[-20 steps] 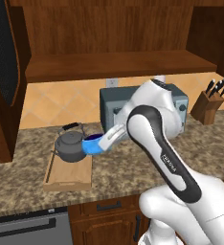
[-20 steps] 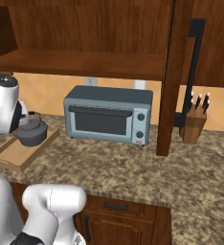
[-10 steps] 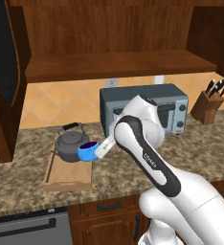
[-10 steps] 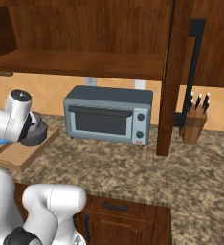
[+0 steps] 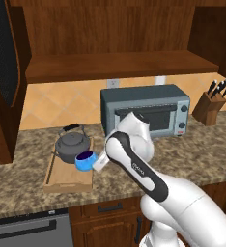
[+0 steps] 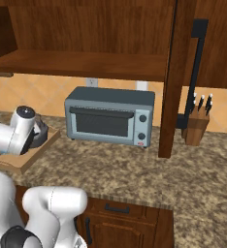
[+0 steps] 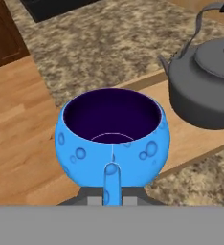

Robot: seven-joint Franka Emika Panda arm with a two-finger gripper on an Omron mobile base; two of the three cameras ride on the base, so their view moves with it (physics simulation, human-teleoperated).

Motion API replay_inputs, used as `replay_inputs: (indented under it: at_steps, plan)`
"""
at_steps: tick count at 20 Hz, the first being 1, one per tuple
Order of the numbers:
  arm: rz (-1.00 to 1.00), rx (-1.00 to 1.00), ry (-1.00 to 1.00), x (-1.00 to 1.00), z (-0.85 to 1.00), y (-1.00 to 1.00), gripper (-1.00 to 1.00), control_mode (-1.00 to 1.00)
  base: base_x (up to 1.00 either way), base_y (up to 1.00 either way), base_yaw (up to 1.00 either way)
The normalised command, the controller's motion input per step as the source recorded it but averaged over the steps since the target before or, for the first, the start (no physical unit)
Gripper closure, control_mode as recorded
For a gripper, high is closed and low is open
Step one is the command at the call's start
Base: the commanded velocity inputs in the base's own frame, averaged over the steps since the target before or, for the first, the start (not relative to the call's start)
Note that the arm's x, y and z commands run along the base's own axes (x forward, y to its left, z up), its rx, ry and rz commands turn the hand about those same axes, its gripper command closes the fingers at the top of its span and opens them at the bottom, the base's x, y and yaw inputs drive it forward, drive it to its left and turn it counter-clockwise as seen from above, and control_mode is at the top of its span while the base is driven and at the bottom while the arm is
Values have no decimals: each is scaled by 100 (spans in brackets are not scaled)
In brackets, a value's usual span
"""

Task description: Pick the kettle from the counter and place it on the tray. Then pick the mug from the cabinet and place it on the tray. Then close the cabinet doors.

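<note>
From my remote station I found the gripper [image 5: 98, 163] closed on the mug [image 5: 85, 160], its jaws pinching the mug's small handle, as the hand view showed with the handle running down between the finger tips. The mug was rounded, bright blue and glossy with shallow dimples on its wall, its inside dark purple-black, and it sat upright with the mouth facing up. I could not tell whether its base was touching the surface beneath.

Directly below the jaws lay the tray [image 5: 66, 178], a shallow rectangle of light, smooth wood with raised rims. Just beyond the held mug, on the far end of that tray, stood the kettle [image 5: 72, 145]: squat, round, dull dark grey metal, with a lid knob, a short spout and an arched thin black wire handle. Kettle and mug stood close together but apart.

The tray rested on the counter [image 5: 197, 144], a speckled brown-and-beige granite top with a thick edge. To the arm side of the jaws, further back on the counter, stood a boxy grey-blue toaster oven [image 5: 145, 111] with a dark glass door. Above the jaws hung the cabinet [image 5: 115, 65], dark reddish-brown wood with one wide shelf, and an open cabinet door [image 5: 4, 53] with a black mesh panel.
</note>
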Motion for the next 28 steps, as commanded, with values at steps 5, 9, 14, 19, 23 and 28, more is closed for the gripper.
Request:
replay_inputs:
  at_steps: [5, 9, 14, 19, 23, 28]
  plan:
    - [8, 0, -12, 20, -41, 23, 100, -100, 0, 0, 0]
    - [6, 0, -1, 27, -31, 8, 100, -100, 0, 0, 0]
    - [4, 0, 0, 14, -31, 17, 100, -100, 0, 0, 0]
    - [3, 0, 0, 22, -27, 21, 100, -100, 0, 0, 0]
    - [1, 0, 0, 29, -23, 14, 100, -100, 0, 0, 0]
    - [0, 0, 0, 33, -22, 13, 100, -100, 0, 0, 0]
